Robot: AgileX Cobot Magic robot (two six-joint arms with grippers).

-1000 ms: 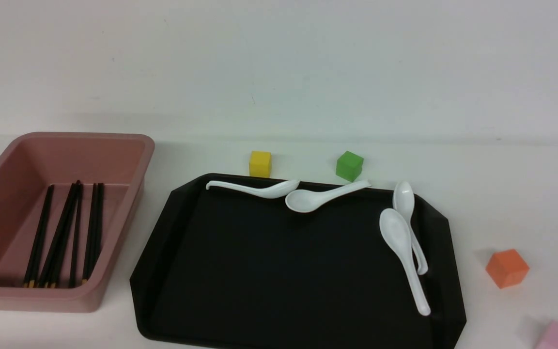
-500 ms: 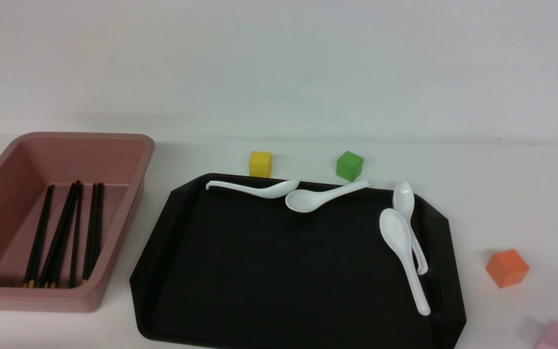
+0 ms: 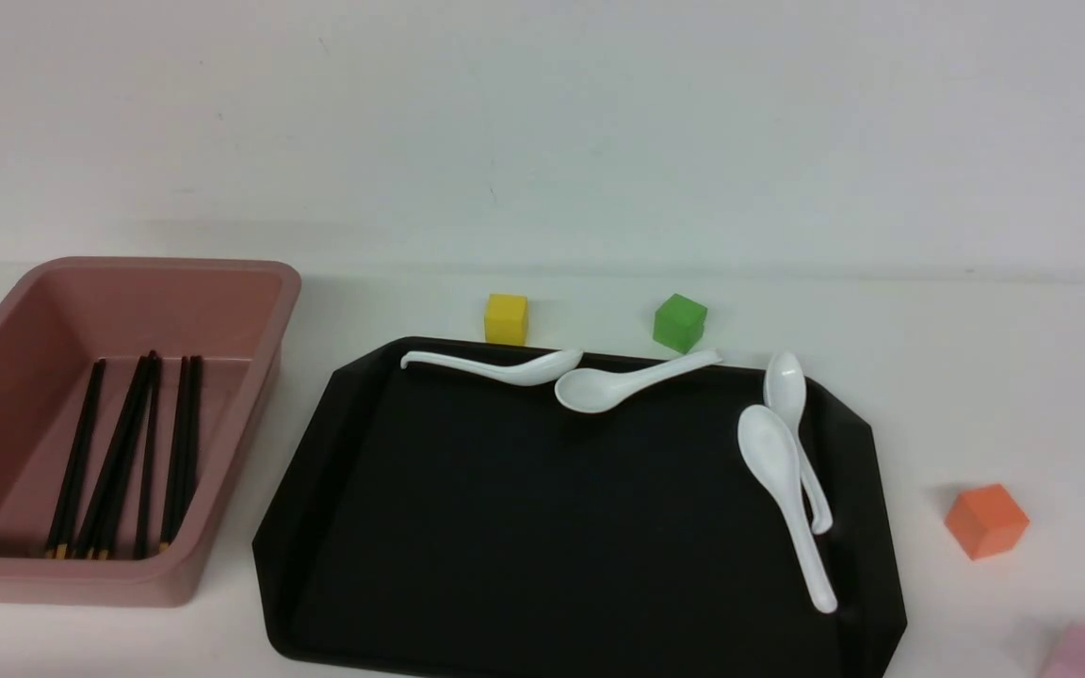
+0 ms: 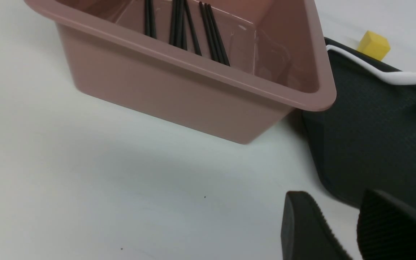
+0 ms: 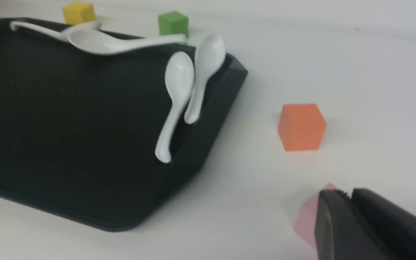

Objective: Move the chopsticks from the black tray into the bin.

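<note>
Left jaws slightly parted, empty, right jaws pressed together, empty

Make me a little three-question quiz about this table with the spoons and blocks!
1. True or false: the chopsticks all lie in the bin.
2. How many white spoons rest on the black tray?
3. Which block sits nearest the tray's right side? A) yellow block B) green block C) orange block

Key: 1. True. 2. Four. 3. C.
</note>
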